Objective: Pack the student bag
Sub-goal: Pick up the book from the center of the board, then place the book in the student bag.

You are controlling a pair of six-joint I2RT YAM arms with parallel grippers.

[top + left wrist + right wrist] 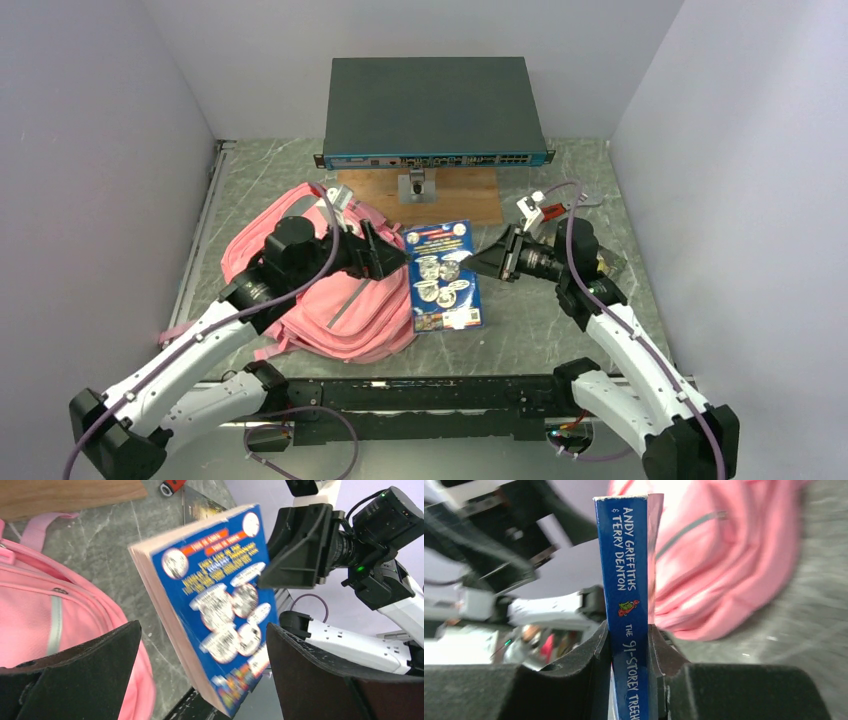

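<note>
Status, est.: book [443, 276] not yet in student bag [340, 310], which lies on table [545, 330] at L; R gripper [478, 262] clamps book spine, L gripper [392, 258] jaws wide apart, holding nothing.

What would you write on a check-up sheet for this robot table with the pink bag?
Surface: grey marbled table, no spills seen.
Job's things: pink backpack lies on the left; blue book sits between the two grippers, outside the bag.
Clutter: dark box with ports on a wooden board at the back; small red-and-white thing on the right.
Grippers: left gripper open, touching nothing; right gripper clamped on the blue book at its spine.
Cables: purple cables run along both arms.
Surroundings: plain pale walls on three sides.
</note>
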